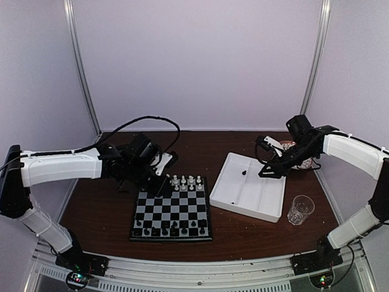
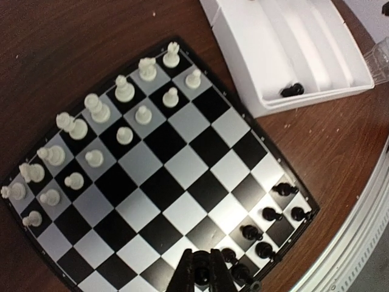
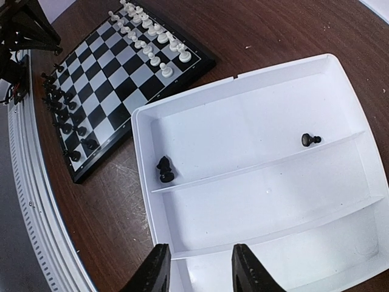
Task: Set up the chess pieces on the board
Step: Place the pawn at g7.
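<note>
The board (image 1: 173, 207) lies at the table's middle, also seen in the left wrist view (image 2: 182, 164) and the right wrist view (image 3: 115, 67). White pieces (image 1: 185, 181) (image 2: 124, 89) fill its two far rows. Black pieces (image 1: 173, 228) (image 2: 250, 232) stand along its near edge. My left gripper (image 1: 162, 187) (image 2: 203, 274) is shut on a black piece and holds it above the board. My right gripper (image 1: 267, 170) (image 3: 197, 267) is open and empty over the white tray (image 1: 261, 201) (image 3: 255, 201). A black knight (image 3: 165, 170) and a black pawn (image 3: 310, 140) lie in the tray.
A clear glass cup (image 1: 300, 208) stands right of the tray near the table's front. A red-and-white object (image 1: 292, 152) sits behind the right arm. The tray's corner with a black piece (image 2: 292, 90) shows in the left wrist view.
</note>
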